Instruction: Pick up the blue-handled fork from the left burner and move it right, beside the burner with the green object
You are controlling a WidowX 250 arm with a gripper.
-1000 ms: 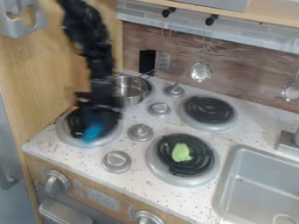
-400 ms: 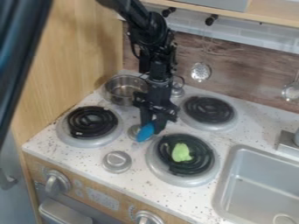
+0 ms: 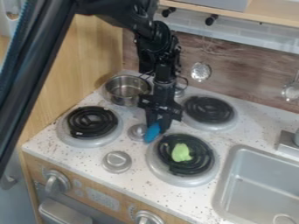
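- At the far left, a long black bar (image 3: 42, 76) slants down across the view, in front of a wooden side panel (image 3: 90, 57).
- Low on the left, the oven front carries a silver dial (image 3: 57, 182) above a thick handle (image 3: 65, 214).
- The front left burner (image 3: 92, 123) is a black coil in a silver ring.
- Behind it, by the panel, a shiny metal pot (image 3: 126, 90) sits upright at the back left of the stove.
- Between the two front burners are a near knob (image 3: 116, 162) and a middle knob (image 3: 137, 132).
- The gripper (image 3: 158, 126) points down just right of the middle knob, its jaws narrow and closed on a blue thing (image 3: 152, 133) — this hangs tilted from the tips, between that knob and the front right burner (image 3: 168, 173).
- On that burner's black coil lies a small light green thing (image 3: 182, 152), near the blue one, apart from it.
- A spoon with holes (image 3: 201, 72) hangs against the back wall (image 3: 245, 70), above the back right burner (image 3: 209, 109).
- At the right is a grey sink (image 3: 257, 179) — above it, a second metal spoon (image 3: 290, 91) hangs by the wall.
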